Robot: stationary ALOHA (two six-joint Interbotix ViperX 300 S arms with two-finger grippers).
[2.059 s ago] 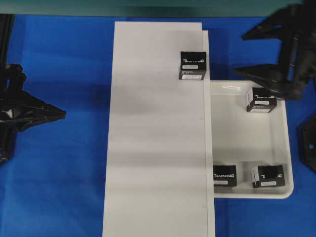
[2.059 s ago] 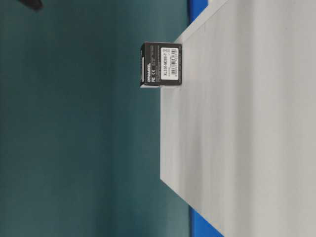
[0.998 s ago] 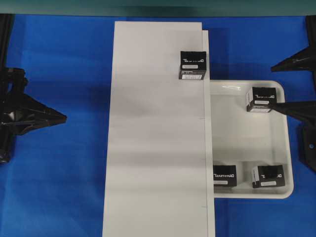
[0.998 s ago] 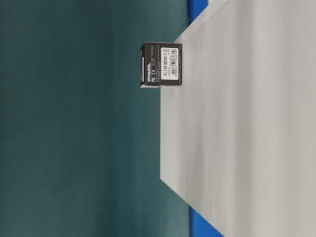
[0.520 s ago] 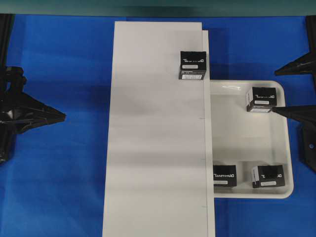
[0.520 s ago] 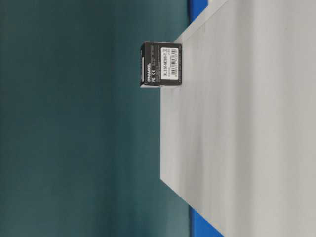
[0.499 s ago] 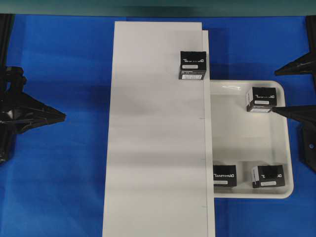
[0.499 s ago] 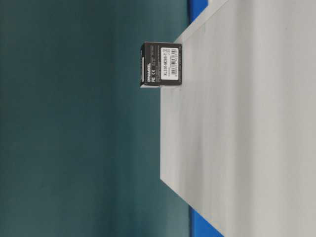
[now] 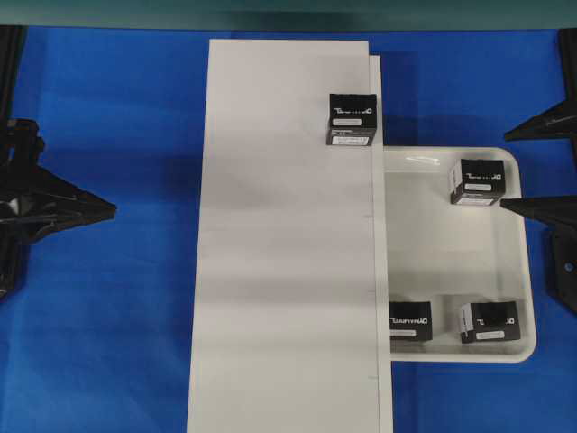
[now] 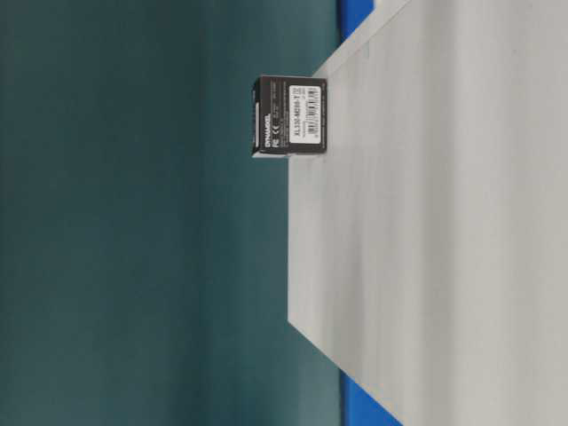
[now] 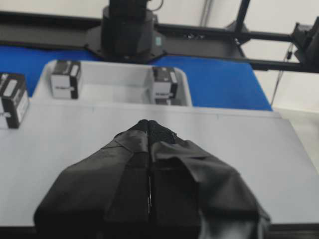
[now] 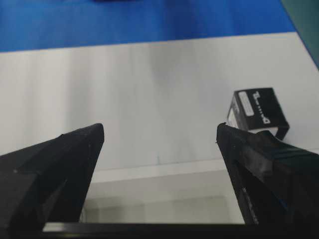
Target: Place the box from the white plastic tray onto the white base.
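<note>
Overhead view of a blue desk; a long white base runs down the middle, w/ one black box already on it near its far right edge; white plastic tray sits against the base's right edge, holding 3 more boxes: one at the far right corner, two along the near rim. Right tool is spread wide and empty at the tray's right rim, beside the far-corner box; left tool is pressed closed, holding nothing, well left of the base. Risks, as judgement: tips could clip the tray rim or nudge the box vs. straddling it; a skewed grip could tilt or drop it over the base.
</note>
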